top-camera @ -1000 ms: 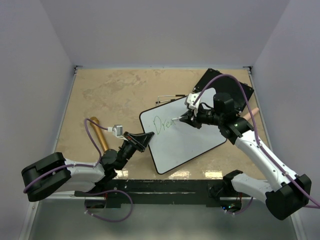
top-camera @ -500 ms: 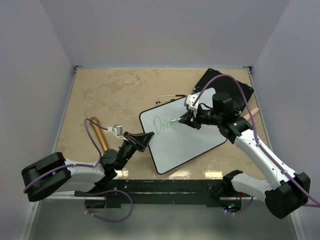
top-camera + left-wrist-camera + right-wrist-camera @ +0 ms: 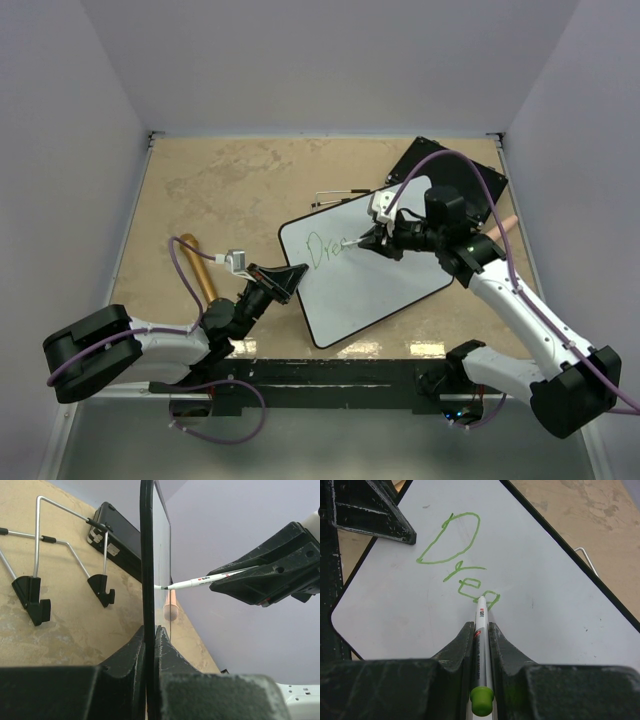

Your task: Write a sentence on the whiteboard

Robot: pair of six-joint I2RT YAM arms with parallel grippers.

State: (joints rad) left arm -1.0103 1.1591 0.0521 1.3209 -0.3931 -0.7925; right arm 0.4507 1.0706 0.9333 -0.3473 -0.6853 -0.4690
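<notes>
1. Top view: the whiteboard is held above the tabletop. The left tool is at its left edge and the right tool is above its upper half.
2. Left wrist: the left tool is pinched tight on the whiteboard's edge. The marker tip touches the white face.
3. Right wrist: the right tool is clamped on the marker, whose tip is at the end of the green letters "Drea".
</notes>
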